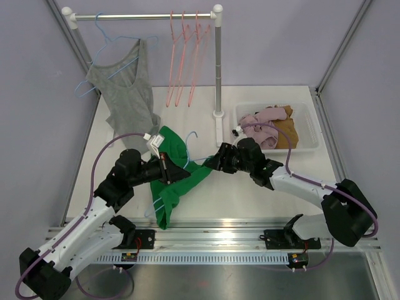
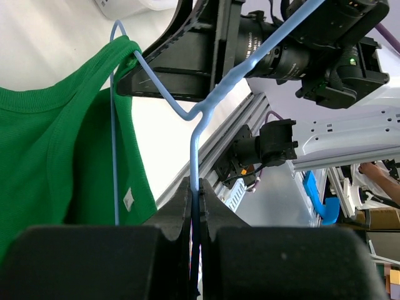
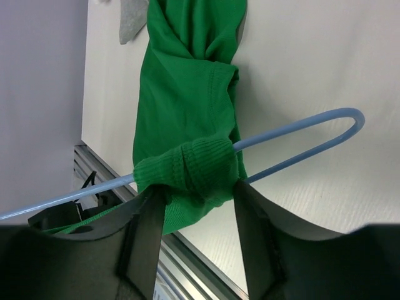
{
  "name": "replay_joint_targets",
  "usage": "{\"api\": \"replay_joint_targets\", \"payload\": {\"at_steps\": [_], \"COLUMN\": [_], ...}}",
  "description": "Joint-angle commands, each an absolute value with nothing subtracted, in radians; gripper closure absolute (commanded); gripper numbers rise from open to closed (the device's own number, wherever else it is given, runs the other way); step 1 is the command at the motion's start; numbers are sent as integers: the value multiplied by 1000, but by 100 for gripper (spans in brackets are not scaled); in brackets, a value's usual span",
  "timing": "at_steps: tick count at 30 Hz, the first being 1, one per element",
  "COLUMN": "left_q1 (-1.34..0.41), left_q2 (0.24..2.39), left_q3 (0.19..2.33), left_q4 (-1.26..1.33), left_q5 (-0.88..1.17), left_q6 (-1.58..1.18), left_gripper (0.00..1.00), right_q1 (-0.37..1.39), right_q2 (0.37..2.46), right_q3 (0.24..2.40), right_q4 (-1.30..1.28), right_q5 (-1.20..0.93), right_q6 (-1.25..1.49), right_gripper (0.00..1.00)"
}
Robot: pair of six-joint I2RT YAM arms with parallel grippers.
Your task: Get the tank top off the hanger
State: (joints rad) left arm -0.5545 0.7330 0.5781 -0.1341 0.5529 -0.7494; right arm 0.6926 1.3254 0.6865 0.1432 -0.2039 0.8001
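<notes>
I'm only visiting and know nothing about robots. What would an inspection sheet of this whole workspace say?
Surface: white table, no spills seen.
Job's things: green tank top threaded on light blue wire hanger.
Clutter: grey tank top and pink hangers on white rack; white bin of clothes.
Grippers: left end effector shut on the hanger wire; right end effector closing on the top's strap.
Cables: purple cables loop along both arms.
Surroundings: pale lilac walls.
</notes>
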Motion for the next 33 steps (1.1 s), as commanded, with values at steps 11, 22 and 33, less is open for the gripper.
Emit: {"api": "replay_joint_targets", "payload": {"at_steps": [11,22,33], "left_q1": [-560,-560,-560], "left_q2": [707,618,534], "left_q3": [660,692,833], "left_q4": [-231,-360,-283], "left_q5": [488,566,696], "left_q6": [-644,-583,-638], "left_gripper": [100,100,100], "right_q1": [707,632,534], "right_q2": [1287,1312,1207], "right_q3": [735,876,985], "right_q4": [81,-227,-298], "right_q5": [-74,218,-174], "right_q6": [683,500,399], "right_gripper": [90,100,100]}}
